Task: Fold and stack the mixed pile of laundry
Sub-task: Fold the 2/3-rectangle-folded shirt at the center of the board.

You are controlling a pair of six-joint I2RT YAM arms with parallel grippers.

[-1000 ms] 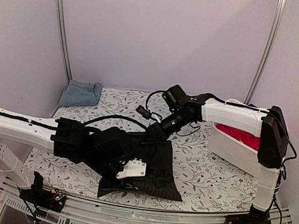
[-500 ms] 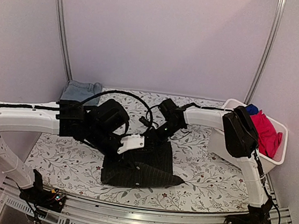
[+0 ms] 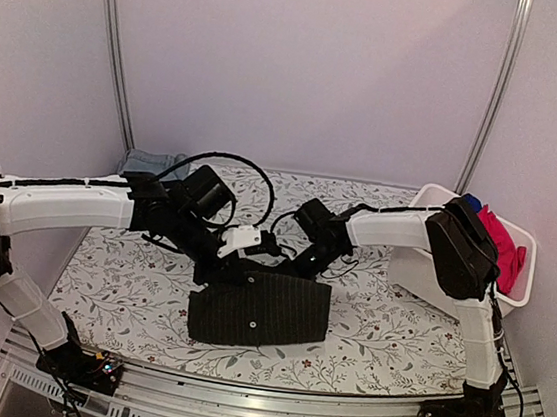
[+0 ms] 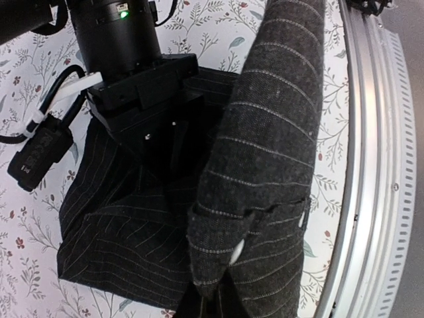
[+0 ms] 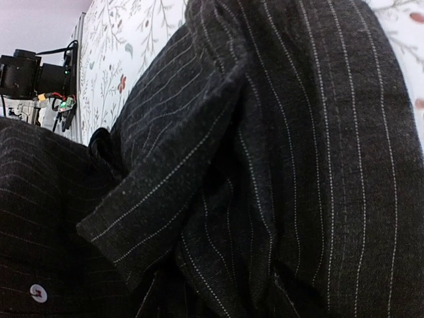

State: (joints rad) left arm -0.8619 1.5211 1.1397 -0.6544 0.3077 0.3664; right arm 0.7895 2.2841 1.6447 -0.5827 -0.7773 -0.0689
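Observation:
The black pinstriped shirt (image 3: 259, 310) lies as a folded rectangle on the floral table cover, near the front edge. My left gripper (image 3: 240, 248) is at its back edge, left of centre. In the left wrist view the gripper (image 4: 213, 299) is shut on a raised fold of the shirt (image 4: 265, 152). My right gripper (image 3: 305, 262) is near the middle of the shirt's back edge. The right wrist view is filled with bunched shirt cloth (image 5: 265, 165) that hides the fingers. A light blue denim piece (image 3: 146, 161) lies at the back left. Red-pink cloth (image 3: 500, 249) and royal blue cloth (image 3: 470, 202) sit in the bin.
A white plastic bin (image 3: 427, 276) stands tilted at the right edge. The floral table cover (image 3: 120, 271) spans the table. A metal rail (image 3: 266, 403) runs along the front edge. The right arm's wrist (image 4: 126, 40) is close to the right of the left gripper.
The left gripper has moved toward the back of the table with the shirt's edge. The shirt has gone from a spread, pointed shape to a compact folded rectangle. The right arm has swung partly off the bin.

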